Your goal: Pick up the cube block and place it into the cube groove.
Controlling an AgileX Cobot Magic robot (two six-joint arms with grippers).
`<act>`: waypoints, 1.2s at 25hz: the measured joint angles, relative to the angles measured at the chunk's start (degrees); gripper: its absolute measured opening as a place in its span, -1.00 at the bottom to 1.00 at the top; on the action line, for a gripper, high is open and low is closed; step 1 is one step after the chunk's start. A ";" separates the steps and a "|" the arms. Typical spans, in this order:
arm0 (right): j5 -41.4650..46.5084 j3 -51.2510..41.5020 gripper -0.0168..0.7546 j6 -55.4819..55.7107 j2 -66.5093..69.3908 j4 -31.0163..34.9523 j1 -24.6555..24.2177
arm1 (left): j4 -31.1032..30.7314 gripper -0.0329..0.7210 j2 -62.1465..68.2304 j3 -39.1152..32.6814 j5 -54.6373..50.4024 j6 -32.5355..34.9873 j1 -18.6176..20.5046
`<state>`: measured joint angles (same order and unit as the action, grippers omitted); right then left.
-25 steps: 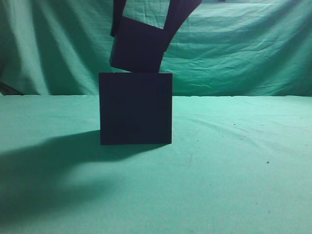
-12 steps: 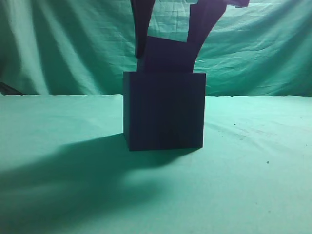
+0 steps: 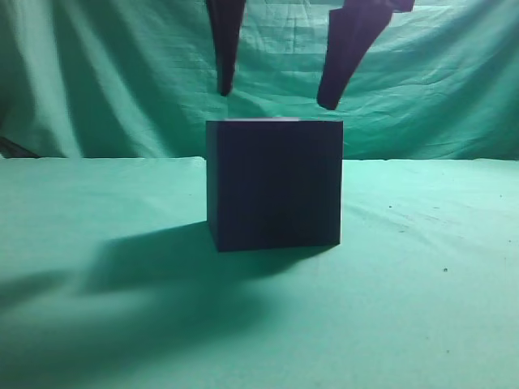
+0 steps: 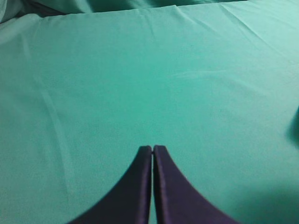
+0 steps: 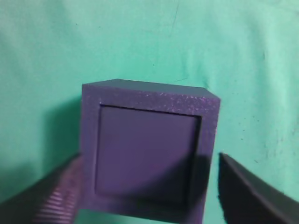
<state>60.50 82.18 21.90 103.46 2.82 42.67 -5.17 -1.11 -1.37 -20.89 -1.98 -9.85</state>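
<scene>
The large dark box [image 3: 274, 185] stands on the green cloth at the middle of the exterior view. In the right wrist view the cube block [image 5: 145, 151] sits inside the box's square cube groove, its purplish top face framed by the box rim [image 5: 149, 99]. My right gripper [image 3: 276, 97] is open and empty, its two fingers hanging just above the box top, one over each side. In the right wrist view the right gripper [image 5: 149, 157] has its fingers spread past both box sides. My left gripper [image 4: 153, 148] is shut and empty over bare cloth.
Green cloth [image 3: 422, 308] covers the table and hangs as a backdrop behind it. The box throws a shadow to the left front. The cloth's far edge shows at the top of the left wrist view [image 4: 93, 10].
The cube block, held tilted over the box a second ago, has sunk into the box. The box shifted right. My right gripper has opened, let go and lifted slightly.
</scene>
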 joint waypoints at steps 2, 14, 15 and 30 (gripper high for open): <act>0.00 0.00 0.58 -0.19 0.00 0.00 0.00 | 0.00 -0.91 0.00 0.00 0.00 0.00 0.00; 10.15 13.89 -0.96 -4.19 -4.09 -9.81 0.00 | 0.00 -0.91 0.00 0.00 0.00 0.00 0.00; 10.31 13.99 -0.96 -4.27 -5.73 -10.22 0.00 | 0.00 -0.91 0.00 0.00 0.00 0.00 0.00; 11.69 -6.20 -0.96 -4.27 -38.74 -9.44 0.00 | 0.00 -0.91 0.00 0.00 0.00 0.00 0.00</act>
<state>72.19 75.98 17.63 64.72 -6.62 42.67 -5.17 -1.11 -1.37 -20.89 -1.98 -9.85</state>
